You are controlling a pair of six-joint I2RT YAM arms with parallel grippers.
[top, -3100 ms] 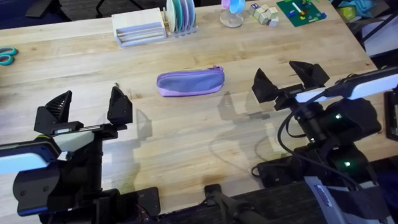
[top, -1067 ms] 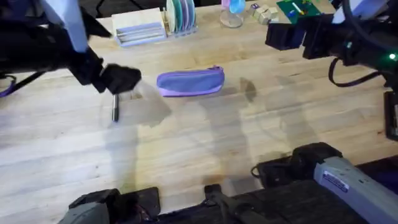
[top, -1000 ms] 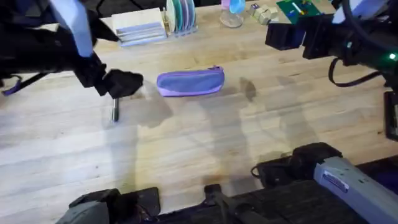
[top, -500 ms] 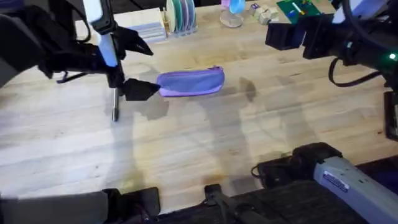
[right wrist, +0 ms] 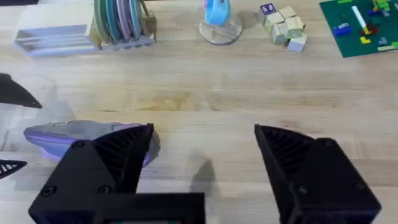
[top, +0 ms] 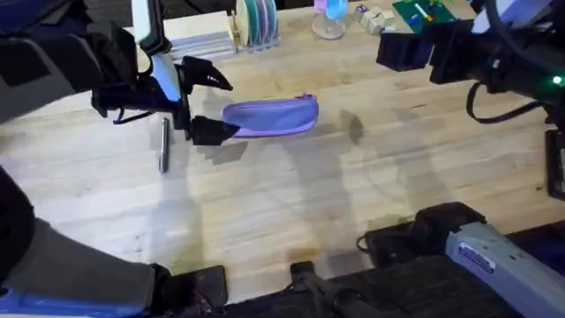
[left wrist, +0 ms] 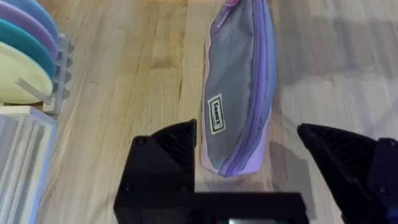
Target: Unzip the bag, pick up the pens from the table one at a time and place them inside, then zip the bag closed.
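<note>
A: Since the table (top: 291,203) is so big, where does the bag (top: 270,116) lie?
B: Near the middle, long way across, flat and still zipped.
A: Which arm is closer?
B: The left gripper (top: 210,104). It is spread wide at the bag's left end, one finger on each side.
A: And the right gripper (top: 415,49)?
B: Wide too, holding nothing, well apart, high on the right.
A: The pen (top: 163,145)?
B: Just left of the bag, with bare wood around.

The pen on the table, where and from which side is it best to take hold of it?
Probably at the middle of the pen, from straight above, claw fingers across its thin shaft. It lies flat on the table and apart from the bag, so its sides are free.
</note>
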